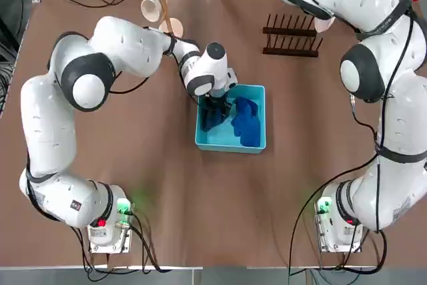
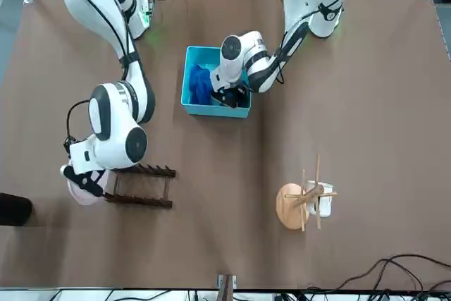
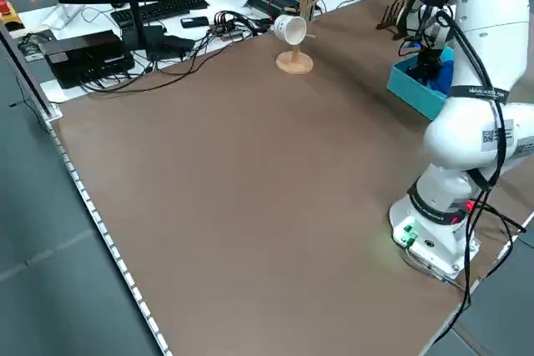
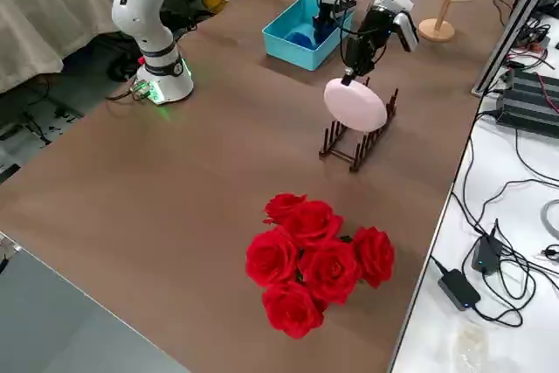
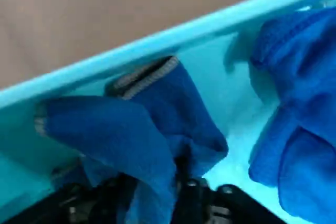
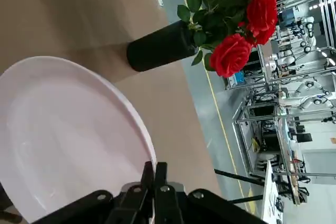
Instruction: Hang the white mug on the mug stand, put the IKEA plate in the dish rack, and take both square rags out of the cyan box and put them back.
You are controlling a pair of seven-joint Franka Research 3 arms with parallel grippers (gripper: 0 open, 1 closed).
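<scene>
My left gripper (image 1: pixel 215 103) reaches down into the cyan box (image 1: pixel 230 146) at its left side. Its fingers are closing on a bunched dark blue square rag (image 5: pixel 142 129), which is gathered up between them. The other square rag (image 1: pixel 247 121) lies crumpled in the right half of the box. My right gripper (image 6: pixel 155 174) is shut on the rim of the IKEA plate (image 4: pixel 355 104) and holds it on edge over the dish rack (image 4: pixel 358 141). The white mug (image 1: pixel 151 8) hangs on a peg of the mug stand (image 1: pixel 170 26).
A dark vase of red roses (image 4: pixel 314 259) stands beyond the dish rack near the table's right edge. Cables, a keyboard and a monitor base lie on the bench past the far edge (image 3: pixel 158 31).
</scene>
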